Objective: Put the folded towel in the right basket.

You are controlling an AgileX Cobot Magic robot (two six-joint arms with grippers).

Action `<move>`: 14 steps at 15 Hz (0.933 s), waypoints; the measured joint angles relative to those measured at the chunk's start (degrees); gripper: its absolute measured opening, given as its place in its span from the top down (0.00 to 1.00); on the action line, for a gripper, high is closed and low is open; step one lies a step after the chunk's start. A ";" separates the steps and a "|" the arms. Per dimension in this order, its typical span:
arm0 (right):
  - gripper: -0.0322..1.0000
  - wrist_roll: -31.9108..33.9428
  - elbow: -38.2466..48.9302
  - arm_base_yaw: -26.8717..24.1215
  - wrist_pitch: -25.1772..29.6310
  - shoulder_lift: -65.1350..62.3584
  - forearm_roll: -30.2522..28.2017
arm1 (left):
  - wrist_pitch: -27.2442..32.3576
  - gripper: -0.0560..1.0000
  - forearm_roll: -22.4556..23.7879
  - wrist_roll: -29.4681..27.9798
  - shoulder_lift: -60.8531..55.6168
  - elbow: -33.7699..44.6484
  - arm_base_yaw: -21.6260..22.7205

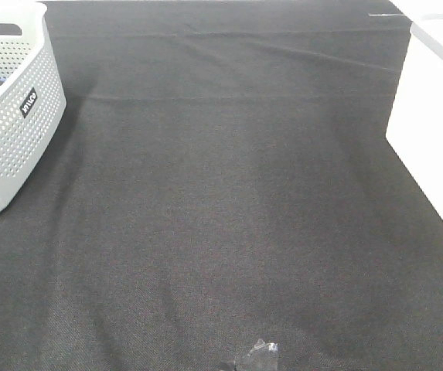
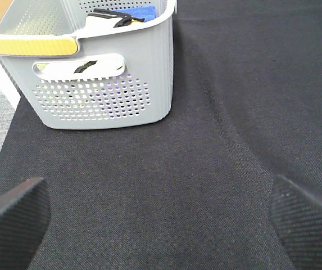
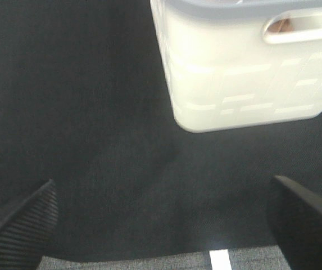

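Observation:
No folded towel shows on the black cloth in any view. The right basket (image 1: 436, 116) is white and stands at the table's right edge; it also shows in the right wrist view (image 3: 245, 73), ahead of my right gripper (image 3: 163, 194). That gripper is open and empty, low over the cloth. My left gripper (image 2: 158, 194) is open and empty too, low over the cloth in front of the grey perforated basket (image 2: 104, 95). Neither gripper shows in the exterior high view.
The grey basket (image 1: 12, 116) stands at the far left with a yellow handle (image 2: 31, 45). A blue item (image 2: 141, 12) and black-and-white items lie inside it. Black cloth (image 1: 229, 193) covers the table. A small shiny object (image 1: 261, 355) sits at the front edge.

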 joint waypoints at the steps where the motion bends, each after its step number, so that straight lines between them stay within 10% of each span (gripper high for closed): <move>1: 0.03 0.00 0.17 0.00 -0.57 0.00 0.11 | 0.00 0.01 0.06 0.00 0.00 0.00 0.00; 14: 0.03 0.00 0.29 0.00 -1.03 0.00 0.11 | 0.00 0.01 0.11 0.00 0.00 0.00 0.00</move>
